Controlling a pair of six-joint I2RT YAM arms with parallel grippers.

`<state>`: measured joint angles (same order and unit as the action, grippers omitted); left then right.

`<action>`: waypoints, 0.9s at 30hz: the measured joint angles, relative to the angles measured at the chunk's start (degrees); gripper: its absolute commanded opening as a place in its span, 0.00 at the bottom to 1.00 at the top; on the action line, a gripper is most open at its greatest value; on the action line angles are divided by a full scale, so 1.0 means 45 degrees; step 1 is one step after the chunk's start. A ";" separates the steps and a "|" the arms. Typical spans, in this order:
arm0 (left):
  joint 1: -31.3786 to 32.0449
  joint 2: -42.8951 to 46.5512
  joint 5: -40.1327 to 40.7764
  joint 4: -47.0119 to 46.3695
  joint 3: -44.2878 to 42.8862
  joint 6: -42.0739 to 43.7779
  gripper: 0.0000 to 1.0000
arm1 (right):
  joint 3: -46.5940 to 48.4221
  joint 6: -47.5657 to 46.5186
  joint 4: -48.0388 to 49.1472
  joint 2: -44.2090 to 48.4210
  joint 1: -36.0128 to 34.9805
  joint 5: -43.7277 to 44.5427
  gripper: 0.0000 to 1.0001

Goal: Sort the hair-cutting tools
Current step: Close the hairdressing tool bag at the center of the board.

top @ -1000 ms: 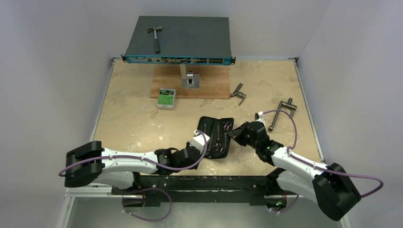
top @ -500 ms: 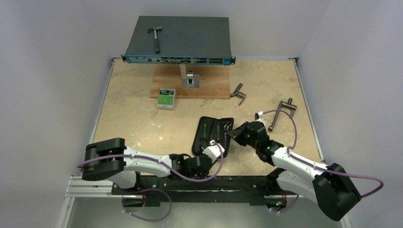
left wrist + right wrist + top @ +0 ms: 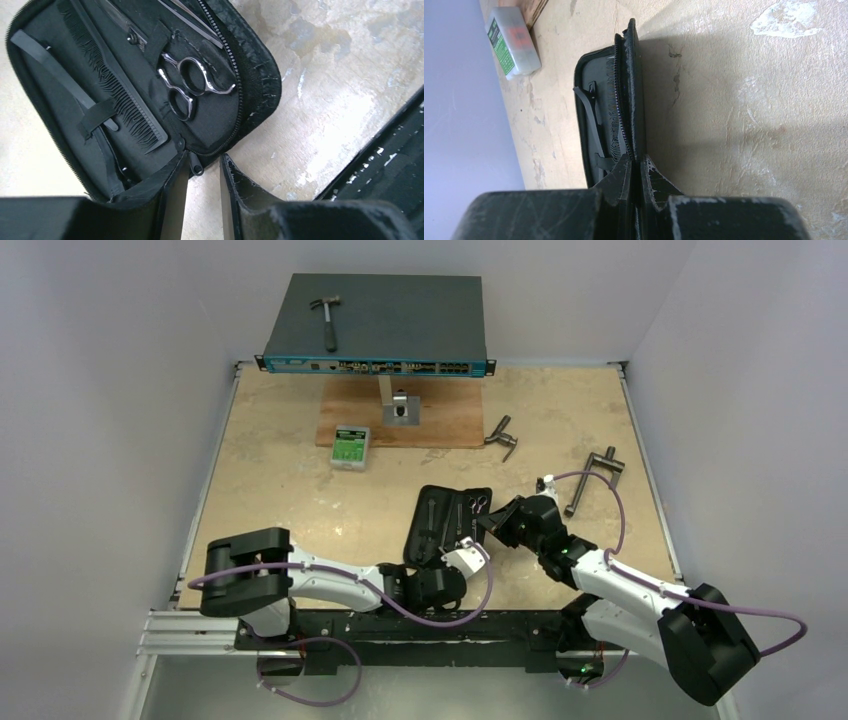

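Tip for zipping: with right tool clamped on the case flap, ease the spread left tool onto the zipper pull between its fingers, minding scissors and comb strapped in just beyond.

Your right gripper sits at 6 o'clock, its fingers pinched on the raised edge of the black case, which runs up toward 12 o'clock. The case's open inside lies toward 9 o'clock, and a small green-labelled box rests on the table at 10 o'clock.
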<state>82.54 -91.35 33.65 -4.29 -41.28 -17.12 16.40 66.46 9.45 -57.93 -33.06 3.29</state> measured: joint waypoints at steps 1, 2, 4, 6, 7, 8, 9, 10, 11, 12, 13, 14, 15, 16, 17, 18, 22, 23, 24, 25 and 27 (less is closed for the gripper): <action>0.0000 -0.0039 0.0112 0.0170 -0.0102 0.0044 0.23 | 0.0000 0.0000 0.0000 0.0000 0.0000 0.0000 0.00; 0.0000 -0.0083 0.0189 0.0306 -0.0189 0.0039 0.22 | 0.0000 0.0000 0.0000 0.0000 0.0000 0.0000 0.00; 0.0000 -0.0189 0.0301 0.0573 -0.0413 0.0049 0.21 | 0.0000 0.0000 0.0000 0.0000 0.0000 0.0000 0.00; 0.0000 -0.0243 0.0355 0.0850 -0.0549 0.0029 0.21 | 0.0000 0.0000 0.0000 -0.0010 0.0000 0.0000 0.00; 0.0000 -0.0253 0.0355 0.1001 -0.0588 0.0000 0.21 | 0.0000 0.0000 0.0000 -0.0010 0.0000 0.0000 0.00; 0.0000 -0.0253 0.0355 0.1180 -0.0602 -0.0039 0.21 | 0.0000 0.0000 0.0000 -0.0015 0.0000 0.0000 0.00; -0.0005 -0.0257 0.0355 0.1355 -0.0617 -0.0068 0.21 | 0.0000 0.0000 0.0000 -0.0015 0.0000 0.0000 0.00; -0.0005 -0.0257 0.0350 0.1501 -0.0617 -0.0097 0.22 | 0.0000 0.0000 0.0000 -0.0015 0.0000 0.0000 0.00; -0.0005 -0.0257 0.0350 0.1676 -0.0617 -0.0155 0.23 | 0.0000 0.0000 0.0000 -0.0015 0.0000 0.0000 0.00; -0.0005 -0.0253 0.0335 0.1860 -0.0622 -0.0204 0.25 | 0.0000 0.0000 0.0000 -0.0015 0.0000 0.0000 0.00; -0.0005 -0.0253 0.0311 0.2035 -0.0622 -0.0277 0.26 | 0.0000 0.0000 0.0000 -0.0019 0.0000 0.0000 0.00; -0.0005 -0.0243 0.0253 0.2205 -0.0622 -0.0311 0.28 | 0.0000 0.0000 0.0000 -0.0019 0.0000 0.0000 0.00; -0.0005 -0.0219 0.0209 0.2336 -0.0622 -0.0374 0.29 | 0.0000 0.0000 0.0000 -0.0019 0.0000 0.0005 0.00; -0.0005 -0.0165 0.0121 0.2506 -0.0622 -0.0432 0.30 | 0.0000 0.0000 0.0000 -0.0019 0.0000 0.0005 0.00; -0.0005 -0.0078 0.0024 0.2652 -0.0622 -0.0500 0.30 | 0.0000 0.0000 0.0000 -0.0029 0.0000 0.0005 0.00; -0.0005 0.0053 -0.0097 0.2783 -0.0622 -0.0568 0.31 | 0.0000 0.0000 0.0000 -0.0039 0.0000 0.0005 0.00; -0.0005 0.0476 -0.0481 0.2890 -0.0622 -0.0753 0.32 | 0.0005 -0.0005 0.0010 -0.0087 0.0000 0.0005 0.00; -0.0005 0.0510 -0.0563 0.2880 -0.0622 -0.0763 0.32 | 0.0005 -0.0005 0.0015 -0.0146 0.0000 0.0005 0.00; 0.0000 0.0510 -0.0636 0.2875 -0.0622 -0.0763 0.32 | 0.0010 -0.0005 0.0019 -0.0219 0.0000 0.0005 0.00; -0.0005 0.0505 -0.0733 0.2885 -0.0622 -0.0758 0.32 | 0.0015 -0.0005 0.0019 -0.0272 0.0000 0.0005 0.00; -0.0005 0.0452 -0.0879 0.2905 -0.0665 -0.0748 0.32 | 0.0024 -0.0005 0.0039 -0.0306 0.0000 0.0005 0.00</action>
<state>82.52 -89.32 29.69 8.78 -44.27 -20.49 16.51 66.43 9.63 -59.31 -33.06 3.31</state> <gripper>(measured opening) 0.322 0.030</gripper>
